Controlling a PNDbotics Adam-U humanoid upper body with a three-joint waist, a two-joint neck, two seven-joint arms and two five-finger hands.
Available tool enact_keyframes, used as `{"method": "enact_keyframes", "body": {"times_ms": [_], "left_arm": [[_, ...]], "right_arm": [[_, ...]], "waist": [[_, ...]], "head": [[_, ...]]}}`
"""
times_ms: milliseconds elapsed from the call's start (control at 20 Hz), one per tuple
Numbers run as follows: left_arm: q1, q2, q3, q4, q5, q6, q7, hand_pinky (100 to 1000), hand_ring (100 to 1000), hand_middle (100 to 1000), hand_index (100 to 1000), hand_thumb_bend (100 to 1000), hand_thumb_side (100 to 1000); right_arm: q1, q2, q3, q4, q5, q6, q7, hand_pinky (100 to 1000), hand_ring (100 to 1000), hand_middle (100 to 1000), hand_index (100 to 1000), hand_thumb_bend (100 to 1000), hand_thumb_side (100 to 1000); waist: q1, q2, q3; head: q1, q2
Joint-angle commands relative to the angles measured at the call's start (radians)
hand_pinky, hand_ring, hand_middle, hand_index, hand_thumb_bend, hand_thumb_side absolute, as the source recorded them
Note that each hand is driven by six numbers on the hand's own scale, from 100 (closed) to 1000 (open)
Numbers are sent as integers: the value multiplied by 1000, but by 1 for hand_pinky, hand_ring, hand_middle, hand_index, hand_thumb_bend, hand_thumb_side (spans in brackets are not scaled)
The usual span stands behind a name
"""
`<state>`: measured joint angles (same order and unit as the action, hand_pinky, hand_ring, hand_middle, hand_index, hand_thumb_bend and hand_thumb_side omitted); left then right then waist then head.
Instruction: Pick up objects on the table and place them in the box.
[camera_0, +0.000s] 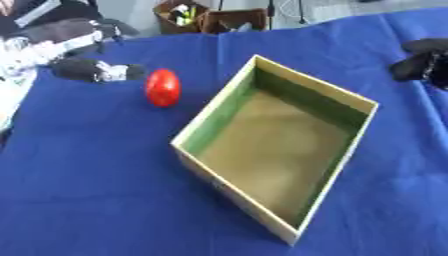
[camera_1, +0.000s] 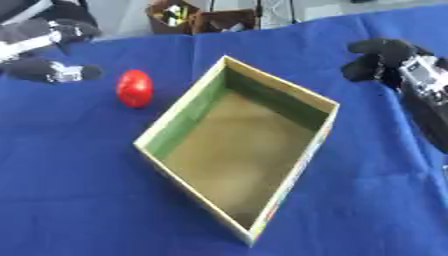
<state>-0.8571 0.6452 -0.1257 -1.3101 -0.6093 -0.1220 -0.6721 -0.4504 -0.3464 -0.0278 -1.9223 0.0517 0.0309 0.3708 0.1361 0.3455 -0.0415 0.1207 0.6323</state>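
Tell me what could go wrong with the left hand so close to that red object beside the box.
The red object is rounded and lies free on the blue cloth, so a touch from the left hand might roll it away. It lies clear of the box wall, leaving room on that side. The right hand hangs near the box's right corner.

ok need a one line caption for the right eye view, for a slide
Empty box on a blue cloth, a red tomato beside it, left hand near the tomato, right hand idle.
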Motion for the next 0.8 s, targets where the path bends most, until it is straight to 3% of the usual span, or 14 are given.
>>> {"method": "enact_keyframes", "body": {"times_ms": [50,450,800], "left_arm": [[-42,-1,1,59,-15,3,-21,614,853,953,1000,669,930],[-97,-37,7,174,-101,4,-41,551,785,950,1000,645,845],[-114,-33,16,187,-175,-23,-20,547,790,976,1000,695,836]], "right_arm": [[-18,-16,2,-6,1,0,5,761,756,574,820,100,1000],[-26,-14,9,-6,0,4,16,761,756,572,819,100,1000],[-26,-13,15,-4,0,13,25,760,752,567,809,100,1000]], "waist": [[0,-15,-5],[8,-1,-27],[15,7,-37]], "head": [[14,3],[36,-9],[42,-18]]}}
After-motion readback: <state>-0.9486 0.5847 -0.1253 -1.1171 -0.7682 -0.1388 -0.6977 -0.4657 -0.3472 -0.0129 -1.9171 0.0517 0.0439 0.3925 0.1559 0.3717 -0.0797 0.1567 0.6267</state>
